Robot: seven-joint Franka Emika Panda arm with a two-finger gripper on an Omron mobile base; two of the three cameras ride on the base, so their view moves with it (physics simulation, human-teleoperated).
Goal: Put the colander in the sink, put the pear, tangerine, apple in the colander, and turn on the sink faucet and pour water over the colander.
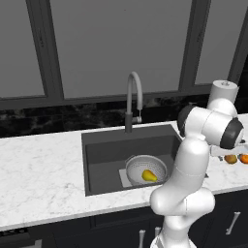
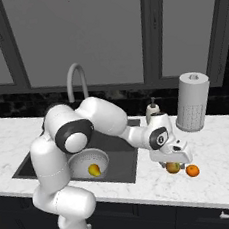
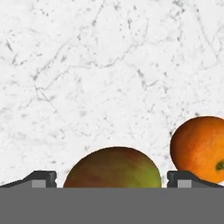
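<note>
The silvery colander (image 1: 134, 165) (image 2: 79, 160) sits in the dark sink (image 1: 104, 155) (image 2: 122, 158), with the yellow pear (image 1: 149, 175) (image 2: 94, 169) inside it. The grey faucet (image 1: 131, 97) (image 2: 76, 75) arches over the basin's back edge. On the marble counter right of the sink lie the apple (image 2: 173, 167) (image 3: 113, 168) (image 1: 230, 159), red with green, and the orange tangerine (image 2: 192, 170) (image 3: 199, 148) (image 1: 244, 158), close beside it. My gripper (image 2: 173, 161) (image 3: 113, 179) hangs open straight over the apple, one fingertip (image 3: 41, 178) on each side of it, holding nothing.
A paper towel roll (image 2: 192, 102) (image 1: 224, 89) stands at the back right of the counter, and a small soap dispenser (image 2: 152, 109) stands beside the sink. Dark windows line the wall behind. White marble counter (image 2: 225, 144) stretches to the right of the fruit.
</note>
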